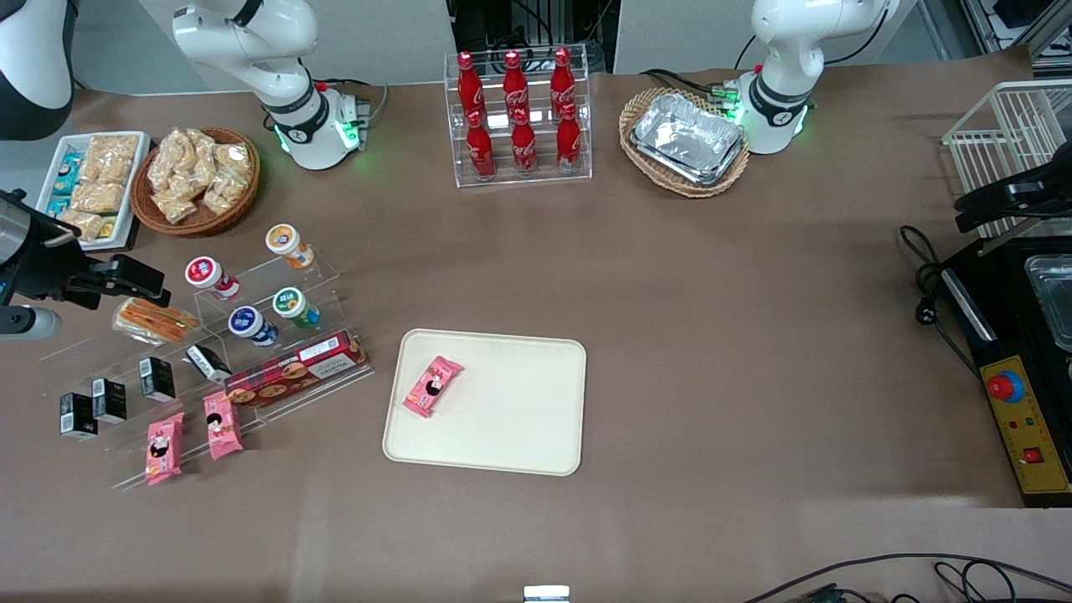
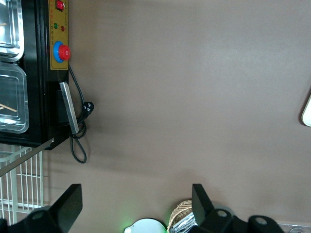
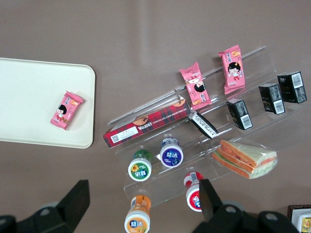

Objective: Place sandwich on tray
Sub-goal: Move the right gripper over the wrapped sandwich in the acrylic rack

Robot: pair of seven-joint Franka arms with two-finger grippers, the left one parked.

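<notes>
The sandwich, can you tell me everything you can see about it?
The sandwich is a wedge of pale bread with orange-red and green filling stripes along its cut edge, sealed in clear, shiny plastic wrap. It lies flat on a step of the clear acrylic display rack, near the small black boxes and the round-lidded cups. Nothing grips it: the gripper hovers above with its fingers open. It is not yet on the cream tray, which holds only a pink snack packet.

Lab mock shop: snacks on acrylic display steps (image 1: 209, 352).
</notes>
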